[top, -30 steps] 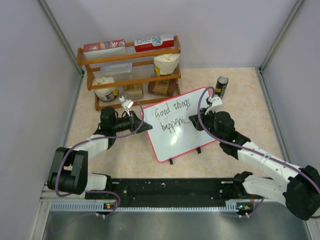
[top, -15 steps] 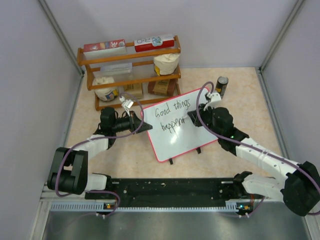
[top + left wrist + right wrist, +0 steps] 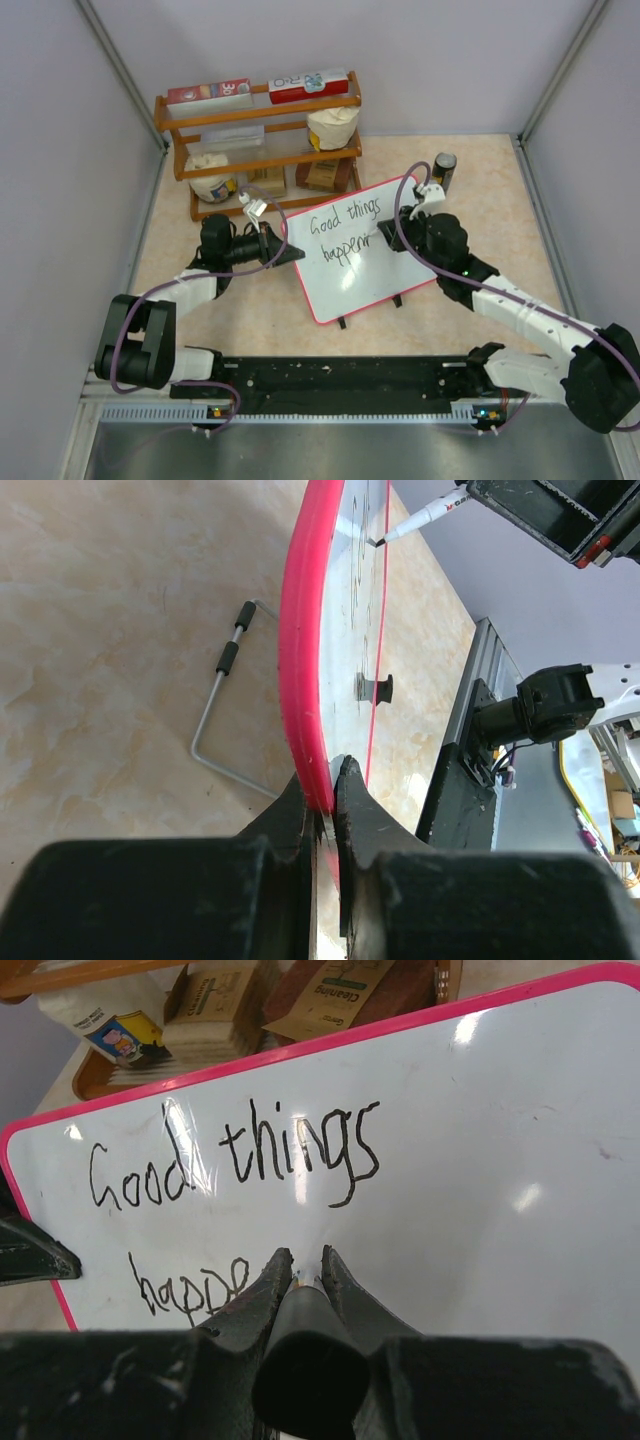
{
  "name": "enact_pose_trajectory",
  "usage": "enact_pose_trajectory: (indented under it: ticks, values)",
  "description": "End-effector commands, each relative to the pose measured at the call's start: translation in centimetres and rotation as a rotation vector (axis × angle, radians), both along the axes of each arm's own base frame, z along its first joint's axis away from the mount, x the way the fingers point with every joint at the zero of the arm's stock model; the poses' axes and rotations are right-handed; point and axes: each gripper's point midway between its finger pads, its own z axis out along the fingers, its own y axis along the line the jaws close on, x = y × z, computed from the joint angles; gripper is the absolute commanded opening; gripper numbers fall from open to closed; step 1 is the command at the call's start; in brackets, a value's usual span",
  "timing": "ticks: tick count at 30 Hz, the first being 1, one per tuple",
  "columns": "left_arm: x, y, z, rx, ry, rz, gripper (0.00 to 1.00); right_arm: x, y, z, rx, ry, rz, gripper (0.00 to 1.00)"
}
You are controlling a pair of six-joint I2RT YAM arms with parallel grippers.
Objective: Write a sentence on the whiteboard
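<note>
The whiteboard (image 3: 362, 250) with a red-pink frame stands tilted mid-table on black clip feet. The sentence (image 3: 345, 232) reads "Good things" above "happeni" and the start of another letter in black marker; in the right wrist view (image 3: 235, 1165) the second line shows "happe" beside my fingers. My left gripper (image 3: 290, 254) is shut on the board's left edge; the left wrist view shows its jaws (image 3: 325, 785) pinching the pink frame (image 3: 305, 650). My right gripper (image 3: 392, 238) is shut on a black marker (image 3: 305, 1345), whose tip touches the board at the second line's end. The marker tip also shows in the left wrist view (image 3: 400, 530).
A wooden shelf rack (image 3: 258, 140) with boxes and bags stands behind the board. A dark can (image 3: 443, 172) stands at the back right. A bent metal rod with black grips (image 3: 225, 700) lies on the table behind the board. Grey walls enclose three sides.
My right gripper with the marker shifted slightly up and right along the second line, then held there; the text has grown by a stroke. The left arm has not moved.
</note>
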Motion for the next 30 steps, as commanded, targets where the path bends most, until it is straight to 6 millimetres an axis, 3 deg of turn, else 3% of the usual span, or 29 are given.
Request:
enact_pose_trajectory:
  ticks: [1, 13, 19, 23, 30]
  values:
    - [-2.0, 0.0, -4.1, 0.116, -0.062, -0.077, 0.00, 0.7, -1.5, 0.6, -0.024, -0.014, -0.062, 0.00]
    - [-1.9, 0.0, -4.1, 0.117, -0.062, -0.076, 0.00, -0.8, -2.1, -2.3, -0.052, 0.041, -0.045, 0.00]
    - [-2.0, 0.0, -4.2, 0.117, -0.060, -0.076, 0.00, -1.2, -2.1, -2.8, -0.051, 0.051, -0.034, 0.00]
    - [-2.0, 0.0, -4.2, 0.117, -0.060, -0.076, 0.00, -1.3, -2.1, -1.6, -0.024, 0.028, -0.036, 0.00]
    - [-2.0, 0.0, -4.2, 0.118, -0.060, -0.076, 0.00, -1.2, -1.9, 3.8, 0.065, -0.078, -0.037, 0.00]
